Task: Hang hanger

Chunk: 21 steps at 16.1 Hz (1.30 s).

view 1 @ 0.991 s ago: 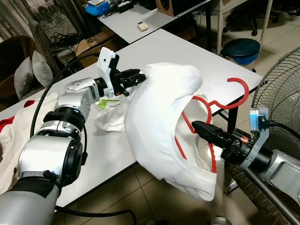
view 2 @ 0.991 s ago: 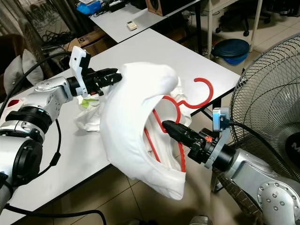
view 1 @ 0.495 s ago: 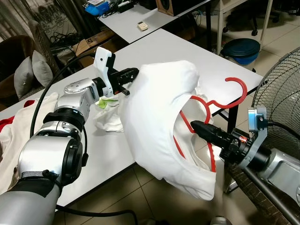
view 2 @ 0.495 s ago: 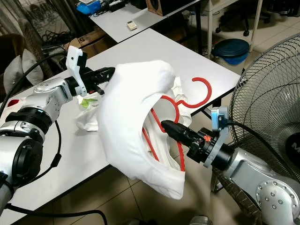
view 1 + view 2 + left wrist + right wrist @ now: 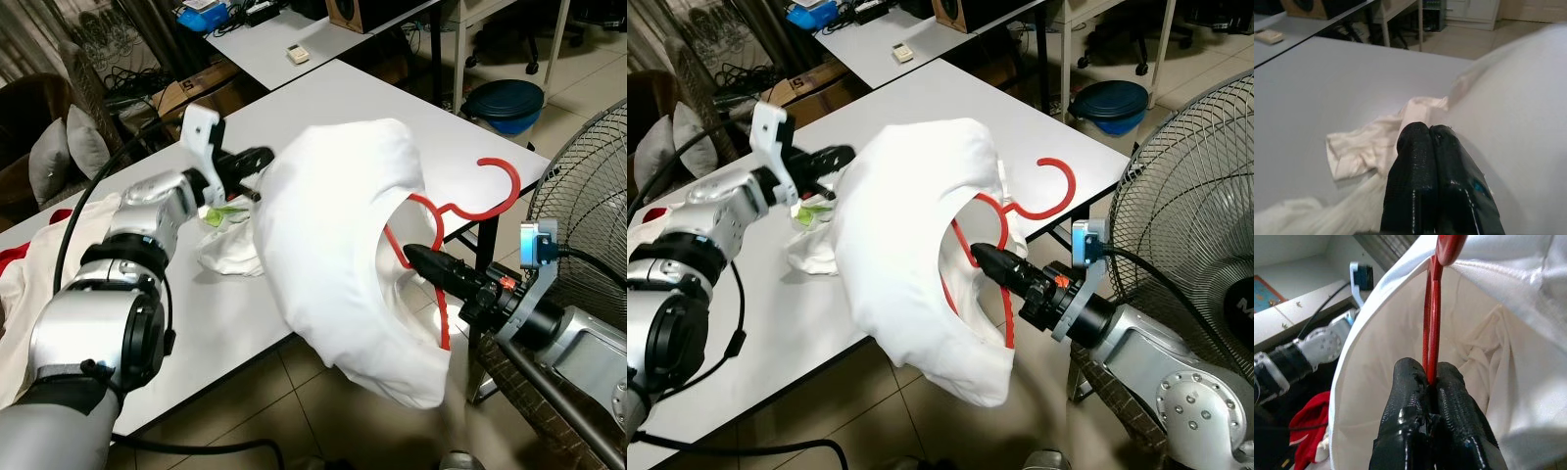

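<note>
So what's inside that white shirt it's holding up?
Inside the white shirt is a red hanger, pinched by the right claw. Its hook pokes out the top. The hanger's far shoulder is covered by cloth. The left claw is shut and empty beside the shirt.

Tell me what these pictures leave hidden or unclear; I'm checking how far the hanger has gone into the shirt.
- Red hanger: its far shoulder and lower bar are covered by the white shirt in both eye views.
- Right hand: clamped on the hanger, but the wrist view's top edge cuts the hanger off.
- Left hand: shut and empty, holding no cloth.
- Small green thing: half buried under cloth on the table, too small to identify.
</note>
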Tool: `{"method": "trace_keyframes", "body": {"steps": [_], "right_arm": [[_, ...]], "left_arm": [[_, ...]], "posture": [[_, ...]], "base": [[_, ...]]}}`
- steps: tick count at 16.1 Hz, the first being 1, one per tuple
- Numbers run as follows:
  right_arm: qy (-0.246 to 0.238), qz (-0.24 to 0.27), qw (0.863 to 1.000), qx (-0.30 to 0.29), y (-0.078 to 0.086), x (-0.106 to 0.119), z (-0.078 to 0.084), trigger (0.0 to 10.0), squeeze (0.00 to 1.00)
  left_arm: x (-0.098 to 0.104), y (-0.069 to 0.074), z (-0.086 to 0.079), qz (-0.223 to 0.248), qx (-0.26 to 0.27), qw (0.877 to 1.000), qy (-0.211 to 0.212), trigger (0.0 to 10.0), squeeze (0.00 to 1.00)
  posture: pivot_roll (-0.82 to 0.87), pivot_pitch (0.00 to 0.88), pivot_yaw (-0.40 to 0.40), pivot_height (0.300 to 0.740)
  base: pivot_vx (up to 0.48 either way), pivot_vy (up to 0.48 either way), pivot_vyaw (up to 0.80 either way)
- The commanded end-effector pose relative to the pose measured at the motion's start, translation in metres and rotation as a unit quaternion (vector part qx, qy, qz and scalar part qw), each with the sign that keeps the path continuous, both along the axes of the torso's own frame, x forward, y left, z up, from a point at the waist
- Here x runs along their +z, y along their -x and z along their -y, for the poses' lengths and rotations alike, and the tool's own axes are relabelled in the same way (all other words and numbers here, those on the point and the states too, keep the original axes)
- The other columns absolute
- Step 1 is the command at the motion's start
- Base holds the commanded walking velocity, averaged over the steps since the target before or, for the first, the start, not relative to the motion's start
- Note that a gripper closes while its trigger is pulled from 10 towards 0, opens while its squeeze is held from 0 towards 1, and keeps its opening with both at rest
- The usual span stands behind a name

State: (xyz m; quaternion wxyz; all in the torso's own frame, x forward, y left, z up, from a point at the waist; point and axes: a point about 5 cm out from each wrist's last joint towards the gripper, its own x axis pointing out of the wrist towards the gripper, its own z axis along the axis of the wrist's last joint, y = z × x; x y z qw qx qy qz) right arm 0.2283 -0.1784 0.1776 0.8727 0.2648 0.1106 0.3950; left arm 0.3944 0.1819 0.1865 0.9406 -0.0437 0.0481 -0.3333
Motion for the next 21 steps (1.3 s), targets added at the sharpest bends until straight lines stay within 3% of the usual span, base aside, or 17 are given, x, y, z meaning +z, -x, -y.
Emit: {"method": "trace_keyframes", "body": {"steps": [1,4,6,7,8,9,11,14,18,21], "right_arm": [[-0.005,0.009,1.0,-0.002,-0.003,0.003,-0.003,10.0,0.0],[-0.008,0.01,1.0,-0.001,-0.004,0.003,-0.005,10.0,0.0],[-0.009,0.011,1.0,0.001,-0.004,0.003,-0.006,10.0,0.0],[-0.009,0.011,1.0,0.001,-0.004,0.003,-0.007,10.0,0.0],[-0.009,0.012,1.0,0.001,-0.004,0.003,-0.007,10.0,0.0],[-0.01,0.013,1.0,0.001,-0.004,0.004,-0.007,10.0,0.0],[-0.009,0.013,1.0,0.002,-0.004,0.003,-0.009,10.0,0.0],[-0.01,0.014,1.0,0.003,-0.004,0.003,-0.01,10.0,0.0],[-0.011,0.015,1.0,0.003,-0.004,0.003,-0.011,10.0,0.0],[-0.01,0.014,1.0,0.005,-0.005,0.002,-0.011,10.0,0.0]], "left_arm": [[-0.006,0.004,-0.019,-0.01,0.029,1.0,-0.008,0.0,0.0],[-0.01,0.005,-0.018,-0.014,0.032,0.999,0.005,0.0,0.0],[-0.002,0.002,-0.015,-0.006,0.044,0.996,0.072,0.0,0.0],[0.004,0.001,-0.013,-0.007,0.035,0.992,0.123,10.0,0.0],[0.014,0.0,-0.011,-0.006,0.012,0.981,0.196,10.0,1.0],[0.018,0.0,-0.007,0.001,-0.013,0.976,0.216,10.0,1.0],[0.012,0.004,0.006,-0.008,-0.076,0.984,0.163,10.0,1.0],[0.007,0.009,0.017,-0.025,-0.136,0.979,0.151,10.0,1.0],[0.012,0.01,0.019,-0.035,-0.149,0.967,0.203,10.0,1.0],[0.017,0.013,0.02,-0.045,-0.176,0.949,0.257,10.0,1.0]], "posture": [[-0.21,0.018,0.334,0.74],[-0.2,0.018,0.333,0.74],[-0.2,0.018,0.337,0.74],[-0.21,0.018,0.34,0.74],[-0.21,0.018,0.342,0.74],[-0.21,0.018,0.344,0.74],[-0.21,0.016,0.346,0.74],[-0.2,0.018,0.351,0.74],[-0.2,0.018,0.35,0.74],[-0.2,0.017,0.346,0.74]], "base": [[0.0,0.0,0.0],[0.0,0.0,0.0],[0.0,0.0,0.0],[0.0,0.0,0.0],[0.0,0.0,0.0],[0.0,0.0,0.0],[0.0,0.0,0.0],[0.0,0.0,0.0],[0.0,0.0,0.0],[0.0,0.0,0.0]]}}
